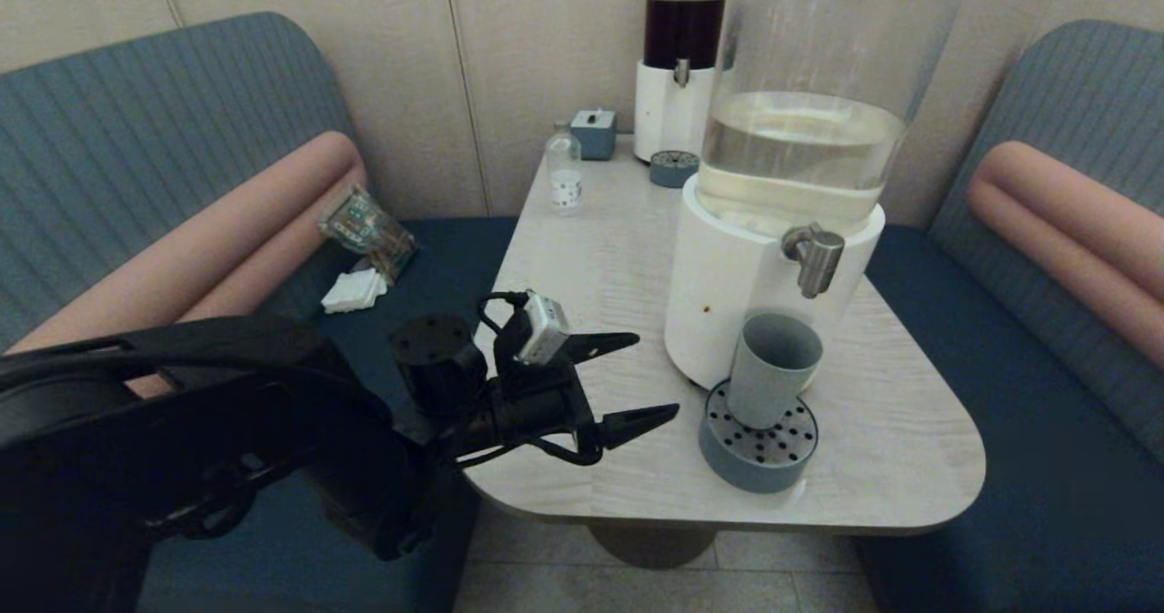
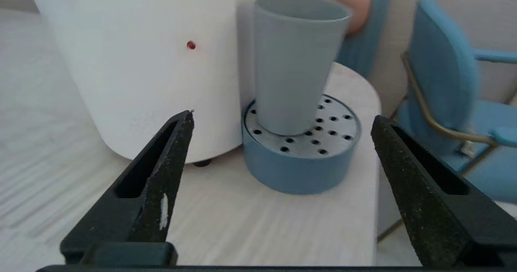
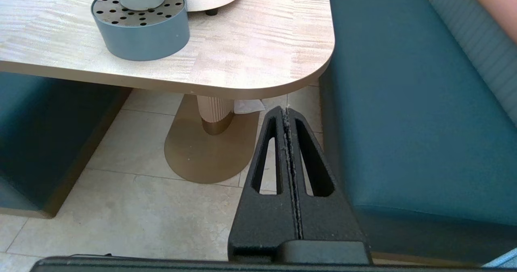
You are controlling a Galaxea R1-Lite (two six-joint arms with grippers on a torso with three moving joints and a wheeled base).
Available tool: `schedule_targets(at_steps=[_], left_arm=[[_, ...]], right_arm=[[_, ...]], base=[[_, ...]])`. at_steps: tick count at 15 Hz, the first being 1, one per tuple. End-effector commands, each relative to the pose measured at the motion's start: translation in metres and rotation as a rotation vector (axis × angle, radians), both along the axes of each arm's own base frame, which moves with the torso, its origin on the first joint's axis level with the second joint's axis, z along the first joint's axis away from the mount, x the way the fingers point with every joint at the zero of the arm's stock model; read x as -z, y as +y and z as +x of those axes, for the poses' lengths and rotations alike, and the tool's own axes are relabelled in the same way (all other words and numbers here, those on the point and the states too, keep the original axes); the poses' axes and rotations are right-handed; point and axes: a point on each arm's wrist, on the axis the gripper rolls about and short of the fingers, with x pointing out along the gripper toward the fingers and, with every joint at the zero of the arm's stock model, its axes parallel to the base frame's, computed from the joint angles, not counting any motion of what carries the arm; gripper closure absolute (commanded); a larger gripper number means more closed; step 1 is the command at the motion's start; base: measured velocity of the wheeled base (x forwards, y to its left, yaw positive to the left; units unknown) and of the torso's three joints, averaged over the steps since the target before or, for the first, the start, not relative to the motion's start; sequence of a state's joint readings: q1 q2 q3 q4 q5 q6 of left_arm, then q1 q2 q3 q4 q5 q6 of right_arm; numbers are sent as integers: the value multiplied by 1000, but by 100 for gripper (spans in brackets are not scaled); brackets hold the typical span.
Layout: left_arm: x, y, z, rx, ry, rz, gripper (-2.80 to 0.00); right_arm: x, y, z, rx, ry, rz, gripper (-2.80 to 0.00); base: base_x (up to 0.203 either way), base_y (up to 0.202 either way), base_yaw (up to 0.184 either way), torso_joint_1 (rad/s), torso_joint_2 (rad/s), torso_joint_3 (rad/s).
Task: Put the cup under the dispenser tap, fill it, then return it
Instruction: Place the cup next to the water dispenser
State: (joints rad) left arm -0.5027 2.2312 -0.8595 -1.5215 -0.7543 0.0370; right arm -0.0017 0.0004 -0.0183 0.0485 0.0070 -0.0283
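The grey-blue cup stands upright on the perforated blue drip tray, right under the brushed-steel dispenser tap of the large white-based dispenser. My left gripper hovers over the table to the left of the cup, a short way off, open, with nothing between its fingers. The cup's inside shows no liquid that I can make out. My right gripper hangs below the table's front edge over the floor, shut and empty, out of the head view.
A dark-liquid dispenser with its own small drip tray, a grey-blue box and a small clear bottle stand at the table's back. Benches flank the table; a packet lies on the left seat. A blue chair stands beyond.
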Motion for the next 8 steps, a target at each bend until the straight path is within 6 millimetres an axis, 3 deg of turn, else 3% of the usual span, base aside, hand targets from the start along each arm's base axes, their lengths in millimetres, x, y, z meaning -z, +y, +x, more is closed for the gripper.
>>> schedule_targets(at_steps=[1, 8], left_arm=[[10, -16, 6, 26, -8, -6, -280], [13, -59, 24, 21, -65, -69, -280]], right_arm=[[0, 0, 0, -1, 2, -1, 0], [0, 0, 0, -1, 2, -1, 0]], base=[[0, 0, 0, 0, 0, 0], [0, 0, 0, 0, 0, 0]])
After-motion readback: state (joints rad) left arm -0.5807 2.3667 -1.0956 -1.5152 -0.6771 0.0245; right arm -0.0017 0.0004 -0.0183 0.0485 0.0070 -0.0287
